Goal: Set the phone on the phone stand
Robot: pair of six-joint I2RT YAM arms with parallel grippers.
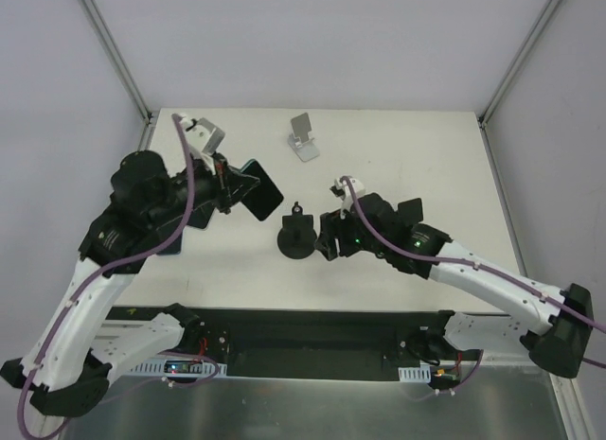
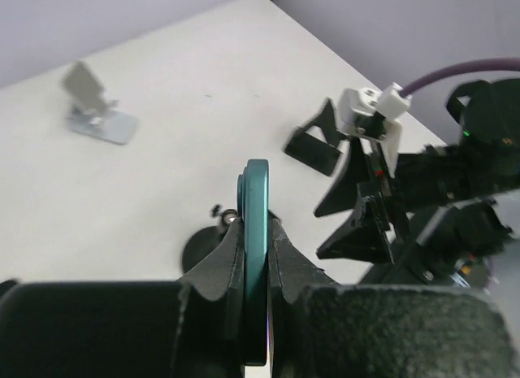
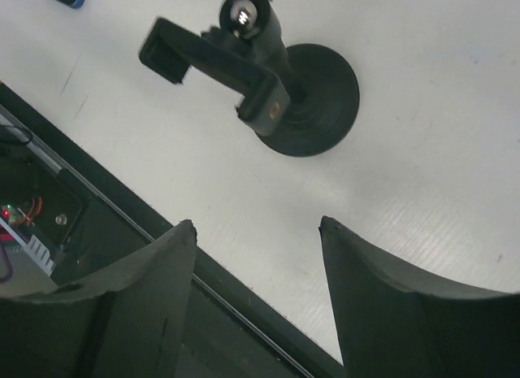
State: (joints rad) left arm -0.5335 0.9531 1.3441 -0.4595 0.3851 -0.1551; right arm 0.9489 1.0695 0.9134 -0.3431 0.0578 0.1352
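**Q:** Setting?
**A:** White table (image 1: 398, 137); grey walls behind and to both sides; a black rail (image 1: 312, 341) along the near edge, by the arm bases.

**Q:** Item one, nearest?
**A:** Right gripper (image 1: 325, 236), low over the table right of centre; its fingers (image 3: 146, 288) stand well apart with nothing between them.

**Q:** Item two?
**A:** Black stand (image 1: 295, 239); round base flat on the table, a clamp arm rising from it; it sits just beside the right gripper, and the wrist view shows bare table between the two.

**Q:** Item three?
**A:** Left gripper (image 1: 227, 189), further back on the left; fingers (image 2: 223, 260) pressed together on a phone (image 1: 260, 196), one against each flat face.

**Q:** The phone's position?
**A:** Teal-edged, dark-faced; held off the table and seen edge-on from the left wrist; left of and behind the black stand, not on any stand.

**Q:** Item four, furthest?
**A:** Silver stand (image 1: 305, 137); small folding type, back plate tilted up; alone near the far edge, well apart from both grippers.
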